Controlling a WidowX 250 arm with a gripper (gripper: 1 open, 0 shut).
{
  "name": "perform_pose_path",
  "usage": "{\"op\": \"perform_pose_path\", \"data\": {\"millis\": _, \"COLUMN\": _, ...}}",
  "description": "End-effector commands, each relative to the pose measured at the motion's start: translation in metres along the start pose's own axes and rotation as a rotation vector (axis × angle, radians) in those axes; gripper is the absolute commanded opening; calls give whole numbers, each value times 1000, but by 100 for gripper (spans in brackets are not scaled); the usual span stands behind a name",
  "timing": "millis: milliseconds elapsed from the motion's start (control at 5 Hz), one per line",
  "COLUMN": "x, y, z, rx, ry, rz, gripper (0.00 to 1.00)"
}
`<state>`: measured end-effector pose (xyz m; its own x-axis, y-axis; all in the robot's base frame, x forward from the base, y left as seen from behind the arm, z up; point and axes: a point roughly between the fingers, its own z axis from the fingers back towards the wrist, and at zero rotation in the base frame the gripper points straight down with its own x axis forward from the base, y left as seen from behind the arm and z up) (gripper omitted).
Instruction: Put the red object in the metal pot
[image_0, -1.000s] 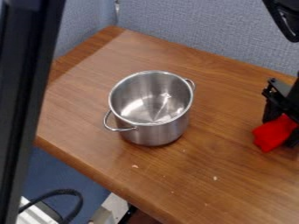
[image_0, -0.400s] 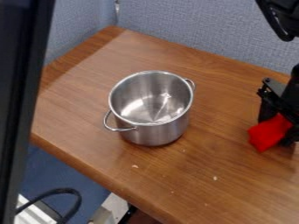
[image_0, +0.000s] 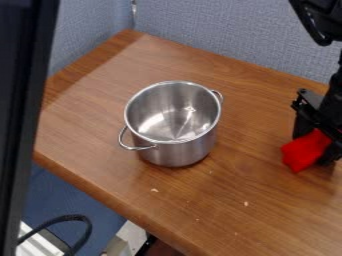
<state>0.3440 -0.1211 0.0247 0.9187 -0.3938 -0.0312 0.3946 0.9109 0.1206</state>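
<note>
The metal pot (image_0: 171, 122) stands empty and upright on the wooden table, left of centre, with a loop handle on its near-left side. At the right edge of the view, the red object (image_0: 307, 152) sits low at the table surface, well apart from the pot. My gripper (image_0: 315, 128) points down onto the red object's upper end, its black fingers shut on it. The frame edge cuts off part of the gripper.
The wooden table (image_0: 120, 80) has its front edge running diagonally below the pot and its left corner at the upper left. A dark vertical bar (image_0: 24, 110) fills the left foreground. A blue-grey wall (image_0: 214, 25) stands behind.
</note>
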Motion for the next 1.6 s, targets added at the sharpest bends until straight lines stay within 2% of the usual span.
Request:
{"op": "perform_pose_path", "data": {"millis": 0, "x": -3, "y": 13, "z": -1, "rx": 6, "ry": 0, "rz": 28, "gripper": 0}}
{"op": "perform_pose_path", "data": {"millis": 800, "x": -4, "y": 12, "z": -3, "rx": 8, "ry": -6, "rz": 27, "gripper": 0}}
{"op": "perform_pose_path", "data": {"millis": 1400, "x": -11, "y": 19, "z": 0, "rx": 13, "ry": -5, "rz": 46, "gripper": 0}}
